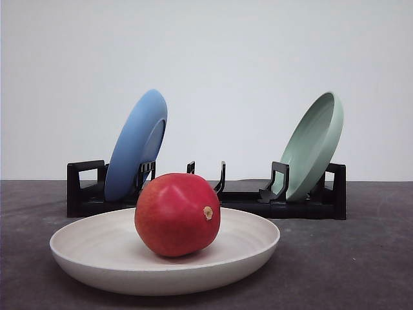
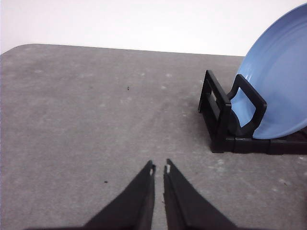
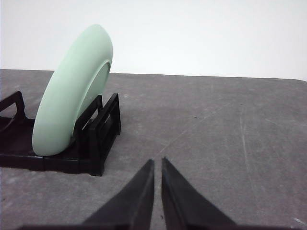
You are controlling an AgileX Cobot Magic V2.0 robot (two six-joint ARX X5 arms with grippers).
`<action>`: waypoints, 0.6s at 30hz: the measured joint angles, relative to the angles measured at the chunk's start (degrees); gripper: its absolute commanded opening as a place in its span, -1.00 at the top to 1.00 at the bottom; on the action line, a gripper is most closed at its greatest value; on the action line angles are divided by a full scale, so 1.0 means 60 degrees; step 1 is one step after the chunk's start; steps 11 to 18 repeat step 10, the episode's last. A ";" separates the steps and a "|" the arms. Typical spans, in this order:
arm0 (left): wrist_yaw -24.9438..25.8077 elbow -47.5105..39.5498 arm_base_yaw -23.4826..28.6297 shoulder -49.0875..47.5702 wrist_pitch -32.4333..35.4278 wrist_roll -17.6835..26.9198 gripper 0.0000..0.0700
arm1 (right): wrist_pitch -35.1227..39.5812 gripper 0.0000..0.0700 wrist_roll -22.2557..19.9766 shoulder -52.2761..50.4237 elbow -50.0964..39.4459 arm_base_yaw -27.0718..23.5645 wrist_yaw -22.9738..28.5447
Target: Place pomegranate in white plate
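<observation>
Sitting in the white plate [image 1: 77, 248], the pomegranate [image 1: 177, 214] looks firm, smooth, roll-prone; grip across its middle. Left gripper [image 2: 159, 168] and right gripper [image 3: 158, 163]: together, empty.

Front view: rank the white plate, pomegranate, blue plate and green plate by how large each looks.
1. white plate, widest, though nearest the camera.
2-3. blue plate and green plate: alike, both tilted in the rack, farther back.
4. pomegranate, though nearness enlarges it.
</observation>
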 measured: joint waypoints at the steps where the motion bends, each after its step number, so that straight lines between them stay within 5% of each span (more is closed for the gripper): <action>1: 0.0000 0.0000 0.0000 0.0000 0.0000 0.0000 0.96 | 0.0000 0.94 0.0000 0.0000 -0.0001 0.0000 0.0000; 18: 0.0000 0.0000 0.0000 0.0000 0.0000 0.0000 0.96 | 0.0000 0.94 0.0000 0.0000 -0.0003 0.0000 0.0000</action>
